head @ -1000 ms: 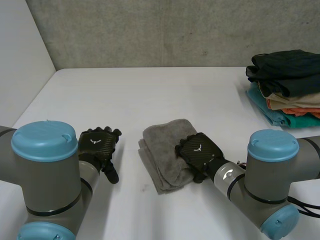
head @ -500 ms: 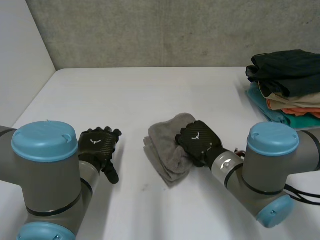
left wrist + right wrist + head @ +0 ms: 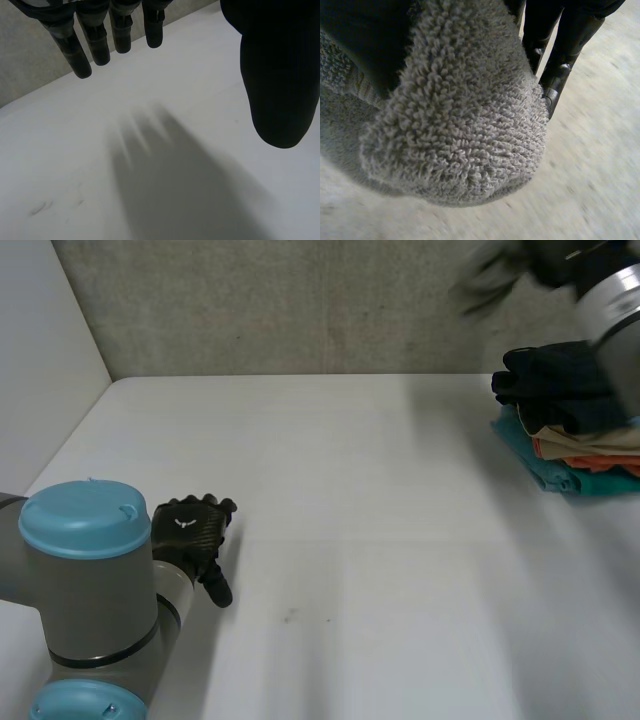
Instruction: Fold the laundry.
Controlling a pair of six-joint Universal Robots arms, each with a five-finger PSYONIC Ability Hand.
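Grey towel clutched in right robot hand, seemingly above clothes pile; left robot hand spread.

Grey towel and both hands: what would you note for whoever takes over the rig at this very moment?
Left hand: open, holding nothing, low over the table on the robot's left side.
Right hand: shut on the grey towel, raised off the table near the stack of folded clothes at the far right.
Done: the towel looks bundled in the hand; the stack holds several folded pieces.
Left: probably set the towel on the stack and let go.
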